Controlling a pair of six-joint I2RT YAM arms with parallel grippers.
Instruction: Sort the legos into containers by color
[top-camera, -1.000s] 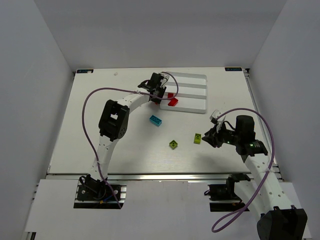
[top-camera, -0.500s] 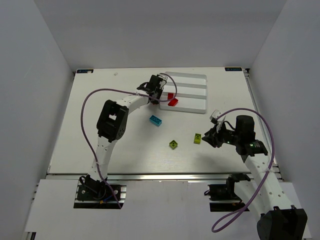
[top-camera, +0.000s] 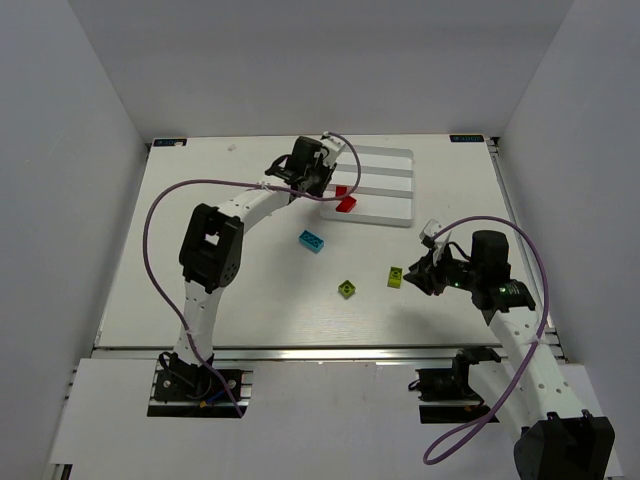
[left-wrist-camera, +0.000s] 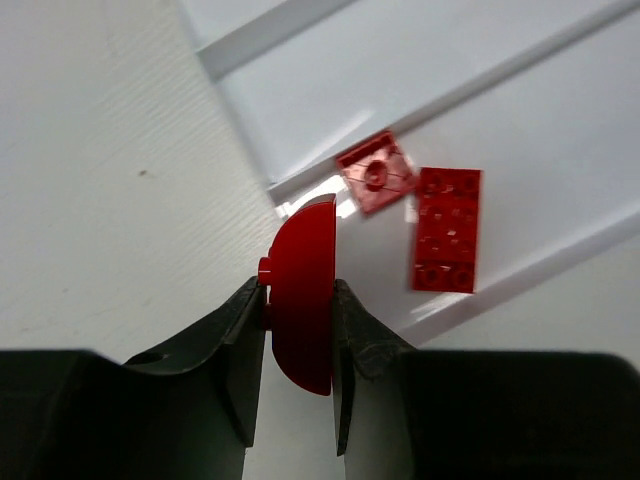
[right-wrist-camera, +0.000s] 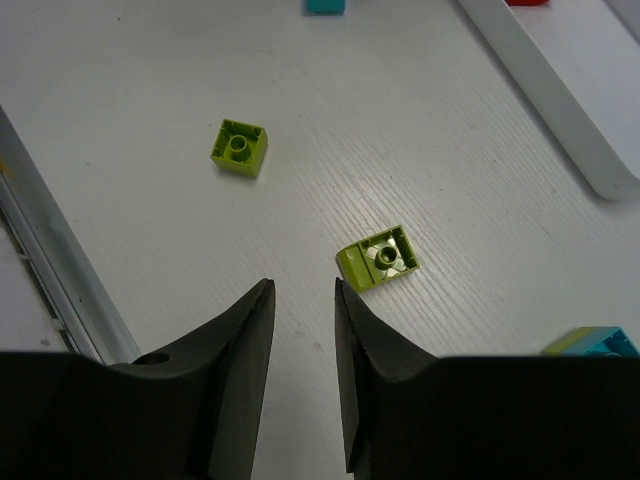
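While left gripper (left-wrist-camera: 300, 290) clamps a red rounded piece (left-wrist-camera: 305, 335) beside the tray (left-wrist-camera: 540, 110), right gripper (right-wrist-camera: 302, 290) hangs slightly apart, empty, near a yellow-green brick (right-wrist-camera: 378, 256).

The left arm stretches to the overhead view's upper middle, its black left gripper (left-wrist-camera: 300, 290) pinching a red rounded plastic brick (left-wrist-camera: 303, 240). At lower right the right gripper (right-wrist-camera: 302, 292) hangs parted, empty.

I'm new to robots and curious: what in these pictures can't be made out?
- Red piece in the left claw: top view, hidden under it.
- Cyan brick: right wrist view, cut by the top edge.
- Blue-and-green thing: right wrist view, cut by the right edge, unidentifiable.
- Yellow-green brick: top view, studs too small.
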